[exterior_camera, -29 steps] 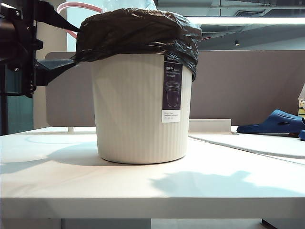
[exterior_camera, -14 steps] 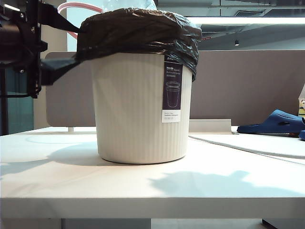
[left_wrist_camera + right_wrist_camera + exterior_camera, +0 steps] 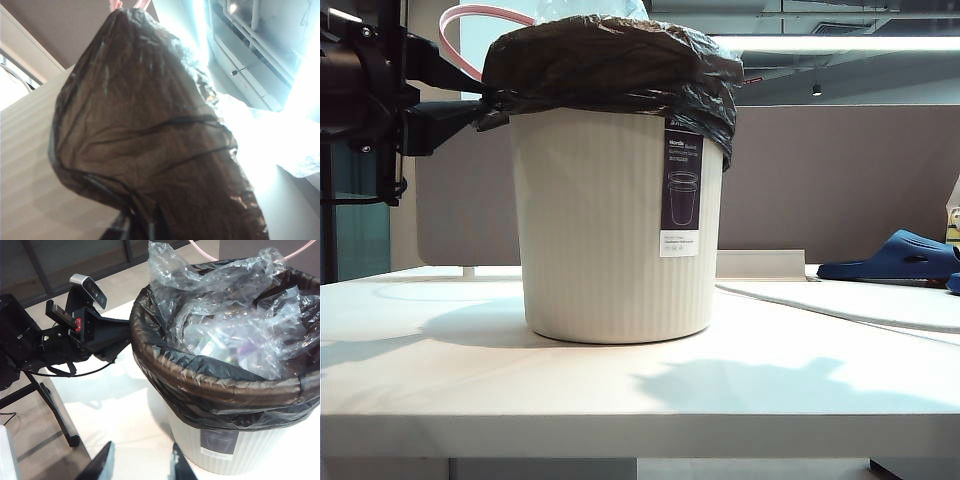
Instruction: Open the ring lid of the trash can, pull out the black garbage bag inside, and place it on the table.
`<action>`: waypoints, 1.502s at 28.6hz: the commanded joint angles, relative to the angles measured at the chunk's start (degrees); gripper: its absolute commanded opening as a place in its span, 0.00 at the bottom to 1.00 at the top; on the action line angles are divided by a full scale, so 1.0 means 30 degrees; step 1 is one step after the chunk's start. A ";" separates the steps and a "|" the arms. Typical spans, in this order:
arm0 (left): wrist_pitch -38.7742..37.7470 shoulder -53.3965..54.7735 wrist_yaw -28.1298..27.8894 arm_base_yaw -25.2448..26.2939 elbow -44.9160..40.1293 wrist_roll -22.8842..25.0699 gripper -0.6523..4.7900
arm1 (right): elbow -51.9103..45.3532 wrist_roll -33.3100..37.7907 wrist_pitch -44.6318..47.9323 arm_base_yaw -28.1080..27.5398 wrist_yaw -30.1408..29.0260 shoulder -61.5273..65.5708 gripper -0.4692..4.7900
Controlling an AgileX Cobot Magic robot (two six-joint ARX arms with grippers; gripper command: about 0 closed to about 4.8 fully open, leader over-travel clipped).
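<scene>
At the far left of the exterior view, the black left gripper (image 3: 485, 108) reaches in level from the side to the rim of the trash can; its fingers (image 3: 455, 115) are drawn narrow and pinch the folded-over edge of the black garbage bag (image 3: 610, 65), a glossy, wrinkled thin plastic bag. The right wrist view shows the same grip on the bag's hem. The thin salmon-pink plastic ring lid (image 3: 470, 20) stands behind the rim at upper left, off the bucket. The cream-white, vertically ribbed round trash can (image 3: 590, 230) stands upright near the middle of the off-white smooth tabletop (image 3: 620, 400), its dark rectangular label (image 3: 681, 185) facing the camera. The bag sits in the can, draped over the rim, with crumpled clear plastic (image 3: 225, 305) bulging from its mouth. The right gripper (image 3: 141, 462) hangs above and beside the can, its fingers (image 3: 100, 465) partly spread and holding nothing. A blue slipper (image 3: 895, 258) lies at far right.
</scene>
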 commanded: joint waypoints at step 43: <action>0.3009 -0.2288 0.1523 0.0022 0.0015 -0.2244 0.11 | 0.0087 0.0029 0.0291 0.0036 0.0000 -0.0036 0.34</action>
